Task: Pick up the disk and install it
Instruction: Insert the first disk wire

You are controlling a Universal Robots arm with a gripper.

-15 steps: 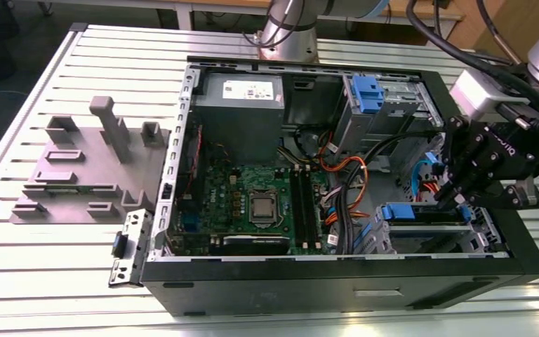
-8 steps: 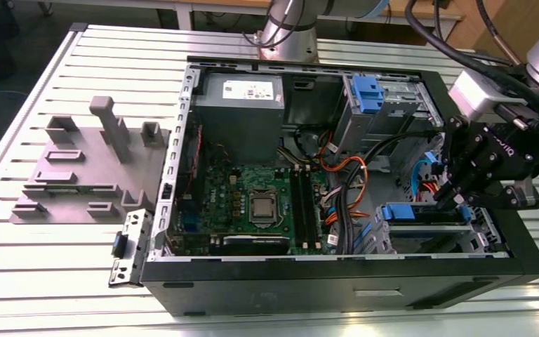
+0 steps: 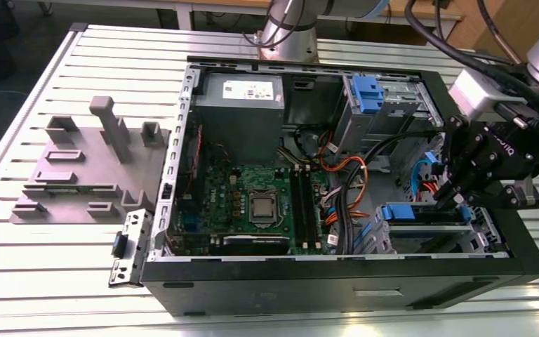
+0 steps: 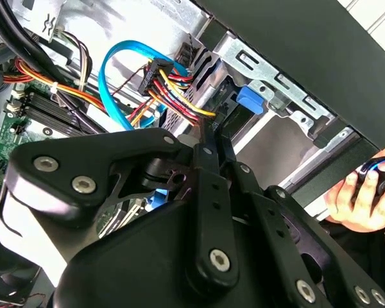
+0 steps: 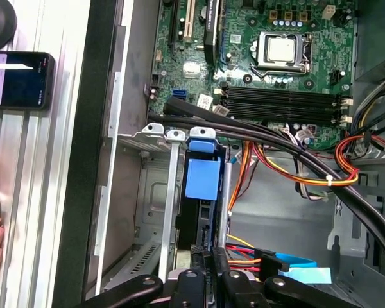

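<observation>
Overhead, cables [image 5: 289, 160] beside the disk [image 5: 202, 179].

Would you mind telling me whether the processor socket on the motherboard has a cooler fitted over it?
No, in the first wrist view the processor sits bare in its socket on the motherboard, with no cooler over it.

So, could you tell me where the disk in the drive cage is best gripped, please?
Probably by its exposed narrow edge, next to the blue carrier frame, pinched across the two flat faces, coming straight in from the open side of the case. The disk stands on edge in the drive cage, whose walls cover the rest.
</observation>
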